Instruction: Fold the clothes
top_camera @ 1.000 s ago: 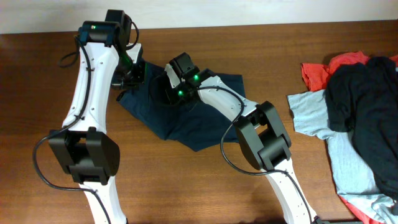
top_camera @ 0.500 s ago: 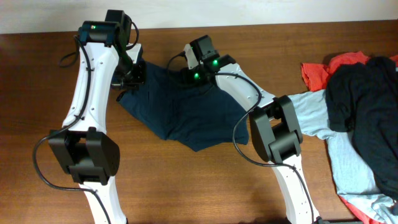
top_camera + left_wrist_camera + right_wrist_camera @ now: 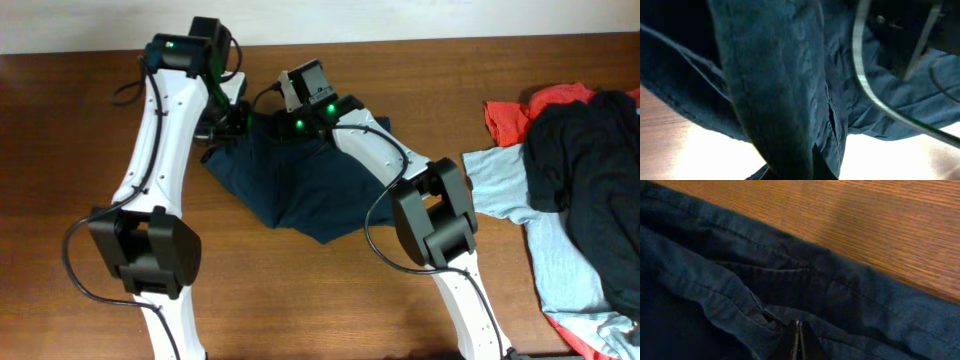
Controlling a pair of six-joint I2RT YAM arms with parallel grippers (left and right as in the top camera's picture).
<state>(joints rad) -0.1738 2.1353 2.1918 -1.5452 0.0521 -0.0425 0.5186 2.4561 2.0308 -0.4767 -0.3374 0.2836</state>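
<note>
– Right at the tips of the right gripper [image 3: 798, 329], a fold of the navy shorts [image 3: 740, 305] is pinched. The two fingers are pressed together with only cloth between them.

– And beyond those tips?

– A stitched hem band runs slantwise across, then bare wooden table [image 3: 865, 225] past the edge of the cloth.

– How's that arm sitting?

– From overhead it stretches out low from its base, forearm angled across the shorts [image 3: 300, 185], wrist down on the far edge of the cloth.

– Over to the left gripper [image 3: 228, 118]. Clenched or released?

– Clenched! Its wrist camera is smothered in navy cloth [image 3: 775, 90]. A thick ridge of it runs straight down to the fingers, which are dark and partly covered but can just be made out, closed in on it.

– Anything else in that view?

– A pale cable [image 3: 875, 95] arcs across beyond the ridge, and bright table shows below the cloth. All blurred.

– And the left arm's pose?

– Tall reach towards the far edge, elbow high, wrist bent back down onto the corner of the shorts just beside the right gripper.

– So the shorts?

– Partly lifted off the table by the left gripper, bunched between the two grippers. Well off to the right gripper's outer side lie a pale blue T-shirt [image 3: 500, 185], a red-orange garment [image 3: 510, 115] and a dark garment [image 3: 590, 150], cut off by the frame.
</note>
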